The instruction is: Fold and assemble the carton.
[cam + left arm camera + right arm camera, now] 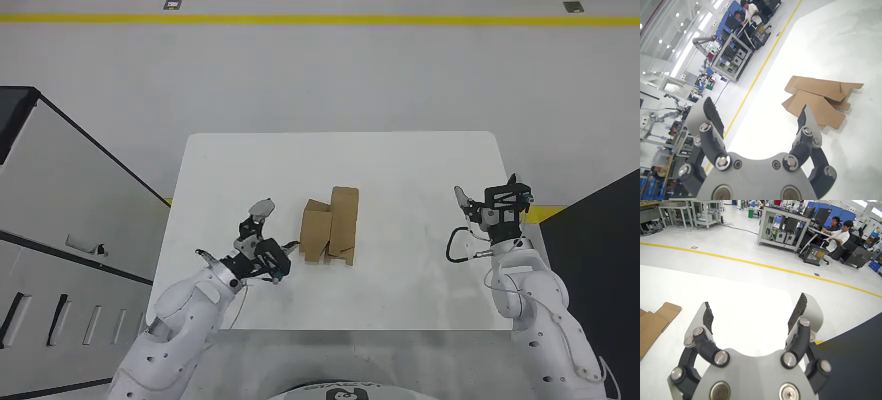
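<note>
My left fingers (712,113) gape empty near the flattened brown cardboard carton (331,228) mid-frame on the white table (420,180); my right fingers (797,311), likewise spread, sit well apart.

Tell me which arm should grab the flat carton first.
Left, probably. The left gripper is open close beside the carton, which lies flat; the right gripper, also open, sits well away from it.

Carton (330,228) flat at surface (400,170) centre. Left gripper (268,238) near carton's left side, not touching. Right gripper (488,196) well apart, at surface's right edge.
</note>
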Available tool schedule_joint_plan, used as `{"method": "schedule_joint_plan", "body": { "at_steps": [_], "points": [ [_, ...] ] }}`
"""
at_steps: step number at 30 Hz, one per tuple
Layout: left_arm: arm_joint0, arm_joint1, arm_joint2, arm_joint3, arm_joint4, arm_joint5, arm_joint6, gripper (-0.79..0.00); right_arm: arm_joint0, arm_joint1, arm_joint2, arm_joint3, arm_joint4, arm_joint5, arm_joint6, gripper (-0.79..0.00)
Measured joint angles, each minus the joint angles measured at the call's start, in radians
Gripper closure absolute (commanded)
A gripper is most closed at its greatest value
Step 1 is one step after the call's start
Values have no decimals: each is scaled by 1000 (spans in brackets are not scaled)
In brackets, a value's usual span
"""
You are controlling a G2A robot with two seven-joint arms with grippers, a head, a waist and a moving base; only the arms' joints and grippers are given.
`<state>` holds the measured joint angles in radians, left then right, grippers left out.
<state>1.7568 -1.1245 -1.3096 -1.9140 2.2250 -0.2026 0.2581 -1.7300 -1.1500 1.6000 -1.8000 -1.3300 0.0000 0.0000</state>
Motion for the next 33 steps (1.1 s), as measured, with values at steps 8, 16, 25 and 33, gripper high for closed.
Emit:
{"method": "schedule_joint_plan", "body": {
  "at_steps": [8,16,25,33],
  "points": [
    [-19,-9,122,22,147,24,-66,-785,0,0,0,0,0,0,0,-785],
    [-20,-9,122,23,148,21,-65,-785,0,0,0,0,0,0,0,-785],
    [-20,-15,223,32,293,58,-128,-785,0,0,0,0,0,0,0,-785],
    [-56,-34,315,87,376,113,-250,-785,0,0,0,0,0,0,0,-785]
  ]
}}
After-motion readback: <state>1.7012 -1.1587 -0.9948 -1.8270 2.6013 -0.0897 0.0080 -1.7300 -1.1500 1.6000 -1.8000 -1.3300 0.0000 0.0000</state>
